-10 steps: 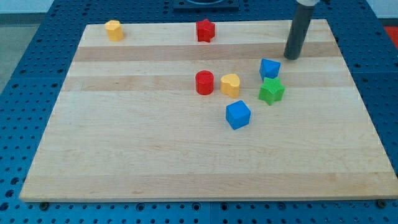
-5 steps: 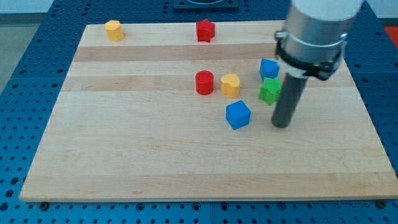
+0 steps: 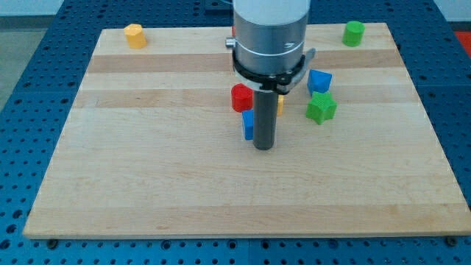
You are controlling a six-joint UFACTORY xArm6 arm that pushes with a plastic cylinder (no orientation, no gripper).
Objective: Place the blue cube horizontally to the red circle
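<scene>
Already the blue cube lay pressed against the left side of my tip, just below the red circle; sideways alignment looked unfinished. The tool was a bare rod, pinching nothing. Visible on the desk: two blue, two green, two yellow, one red.

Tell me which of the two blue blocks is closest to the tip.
The blue cube just left of my tip, mostly hidden behind the rod, below the red cylinder. The other blue block sits farther right, above the green block.
</scene>
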